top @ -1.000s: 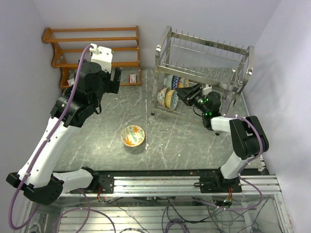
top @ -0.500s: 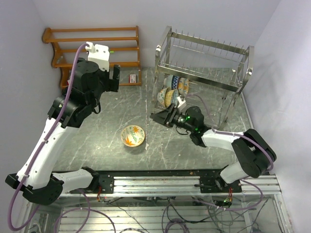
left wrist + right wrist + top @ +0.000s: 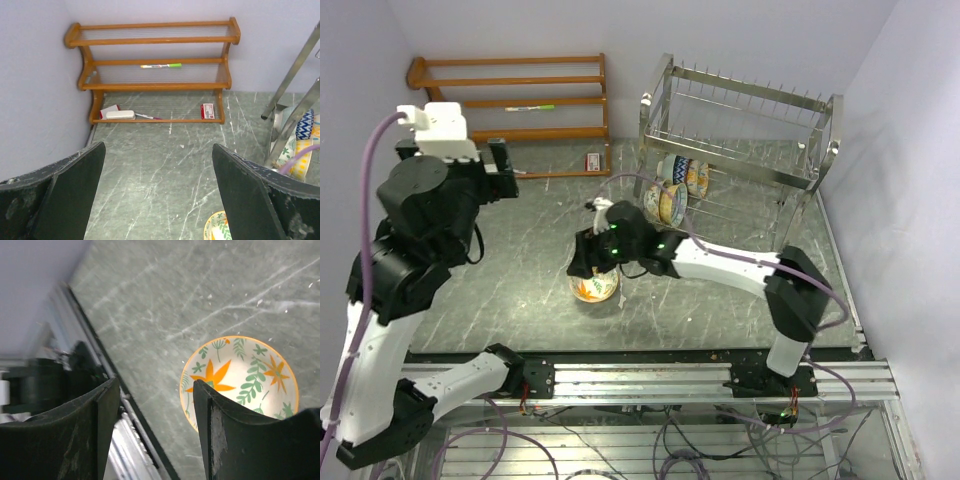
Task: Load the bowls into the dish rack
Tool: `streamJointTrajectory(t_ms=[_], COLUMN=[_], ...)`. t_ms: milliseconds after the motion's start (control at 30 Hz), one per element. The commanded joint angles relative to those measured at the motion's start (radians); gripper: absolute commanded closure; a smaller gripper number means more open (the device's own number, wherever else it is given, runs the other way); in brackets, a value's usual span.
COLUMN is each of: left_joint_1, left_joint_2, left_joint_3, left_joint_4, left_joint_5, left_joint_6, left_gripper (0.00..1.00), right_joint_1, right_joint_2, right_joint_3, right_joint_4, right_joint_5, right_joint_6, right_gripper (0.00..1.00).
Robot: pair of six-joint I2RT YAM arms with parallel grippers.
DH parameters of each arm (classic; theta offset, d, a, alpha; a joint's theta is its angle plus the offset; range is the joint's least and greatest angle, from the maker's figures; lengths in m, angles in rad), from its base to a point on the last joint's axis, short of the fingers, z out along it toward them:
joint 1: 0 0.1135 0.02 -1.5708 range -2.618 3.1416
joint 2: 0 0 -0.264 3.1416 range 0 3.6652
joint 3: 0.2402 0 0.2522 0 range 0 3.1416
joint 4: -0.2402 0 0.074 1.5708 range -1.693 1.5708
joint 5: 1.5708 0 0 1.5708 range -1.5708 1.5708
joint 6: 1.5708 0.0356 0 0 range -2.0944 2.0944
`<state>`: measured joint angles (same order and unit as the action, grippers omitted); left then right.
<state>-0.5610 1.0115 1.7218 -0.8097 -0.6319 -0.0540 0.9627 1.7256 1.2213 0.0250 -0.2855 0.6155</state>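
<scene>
Bench [image 3: 520, 270]: grey stone-look top, viewed from above with the arm bases at 6 o'clock.
Dish rack [image 3: 740, 125]: shiny two-tier wire frame standing at about 1 o'clock on the bench.
Wooden shelf [image 3: 505, 100]: brown and slatted, against the wall at 11 o'clock. It plays no part in this job.
Left arm [image 3: 420, 210]: raised at 9 o'clock, well away from the action. The left claw [image 3: 159, 147] is spread wide and empty, looking toward the shelf.
Right arm [image 3: 720, 262]: stretched across the bench from 4 o'clock toward the middle. The right claw [image 3: 156, 385] is partly open with only bare bench between its fingers, so it holds nothing.
Racked bowls [image 3: 675, 190]: several stand on edge in the rack's lower tier, at its 9 o'clock end.
Loose bowl [image 3: 595, 288]: orange leaves on cream, upright on the bench just toward 6 o'clock of centre. It lies under the right claw at the claw's 6 o'clock side. In the wrist view it sits off to one side, partly behind one finger rather than in the gap.
Step in hand: reaching for the last loose bowl.
Next move, as I judge it: shift the right claw so one finger goes inside the rim and one outside, lower, then pinch. The glazed rim looks slippery, so a shallow bite could slip.
</scene>
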Motion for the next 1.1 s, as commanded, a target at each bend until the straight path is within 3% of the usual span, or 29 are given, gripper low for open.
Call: streamJointTrajectory(t_ms=[0, 533, 633, 767, 933, 1067], left_joint_1=[-0.005, -0.005, -0.004, -0.005, -0.005, -0.006], left_joint_2=[-0.054, -0.119, -0.118, -0.125, -0.126, -0.12], left_joint_3=[0.027, -0.007, -0.012, -0.026, -0.039, -0.046], left_joint_4=[-0.075, -0.106, -0.103, -0.092, -0.078, -0.057], left_joint_5=[-0.064, -0.099, -0.097, -0.099, -0.097, -0.088], left_joint_6=[-0.028, -0.023, -0.013, -0.005, 0.006, 0.008], left_gripper=[0.01, 0.01, 0.01, 0.01, 0.01, 0.01], right_joint_1=[0.096, 0.226, 0.228, 0.23, 0.227, 0.181], right_joint_2=[0.155, 0.367, 0.39, 0.378, 0.275, 0.151], right_joint_3=[0.159, 0.326, 0.339, 0.337, 0.289, 0.225], right_joint_4=[-0.372, -0.517, -0.524, -0.531, -0.481, -0.401], right_joint_5=[0.148, 0.385, 0.405, 0.431, 0.401, 0.282], right_joint_6=[-0.257, -0.366, -0.382, -0.395, -0.386, -0.318], right_gripper=[0.4, 0.41, 0.55, 0.87, 1.0, 1.0])
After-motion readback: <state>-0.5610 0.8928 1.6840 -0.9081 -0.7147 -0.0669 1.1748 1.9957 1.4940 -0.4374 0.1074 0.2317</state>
